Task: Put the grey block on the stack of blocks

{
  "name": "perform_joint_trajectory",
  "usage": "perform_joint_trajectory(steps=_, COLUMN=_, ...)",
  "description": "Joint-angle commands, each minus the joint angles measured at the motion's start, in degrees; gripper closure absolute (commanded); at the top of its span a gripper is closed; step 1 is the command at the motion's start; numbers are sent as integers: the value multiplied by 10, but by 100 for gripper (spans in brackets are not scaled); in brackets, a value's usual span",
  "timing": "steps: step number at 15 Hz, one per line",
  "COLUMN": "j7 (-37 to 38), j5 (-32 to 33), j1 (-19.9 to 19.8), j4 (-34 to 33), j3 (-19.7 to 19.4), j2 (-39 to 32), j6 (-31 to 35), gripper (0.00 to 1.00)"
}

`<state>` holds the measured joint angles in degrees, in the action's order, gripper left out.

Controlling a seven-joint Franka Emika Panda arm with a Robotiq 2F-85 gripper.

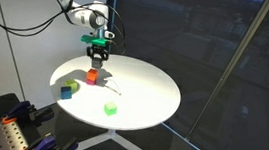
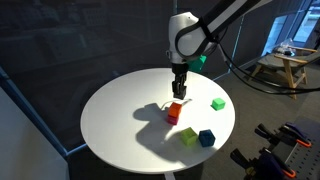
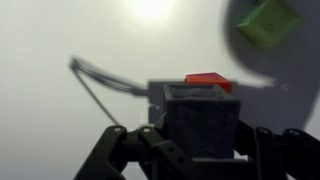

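The arm is white and round, with a green part above its black fingers.

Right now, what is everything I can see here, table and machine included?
table: one, white, round, bearing the blocks
stack: one, orange over red, mid-table
grey block: one, grey, held above the stack
green block: one, green, alone near the table edge
yellow block: one, yellow-green, beside the blue block
blue block: one, blue, near the edge
arm: one, white, reaching over the table
jaws: one pair, dark, shut on the grey block
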<state>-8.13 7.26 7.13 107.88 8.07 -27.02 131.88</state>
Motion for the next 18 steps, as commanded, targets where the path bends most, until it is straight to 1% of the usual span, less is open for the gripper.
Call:
perform_joint_trajectory(steps=1, j7=-1, j5=-2, j1=4, j4=-1, j3=-4, j2=0, j6=-1, gripper=52)
perform_joint_trajectory(steps=8, j7=-1, j5=-2, j1=4, j4=-1, j3=-4, j2=0, j6=-1, gripper=52)
perform_joint_trajectory(steps=9, j7=-1, j5=-2, j1=4, j4=-1, j3=-4, j2=0, j6=-1, gripper=77)
perform_joint_trajectory(steps=18, j7=-2, j5=-1, j1=15, j4=-4, j3=0, j2=-2, j6=4, gripper=77)
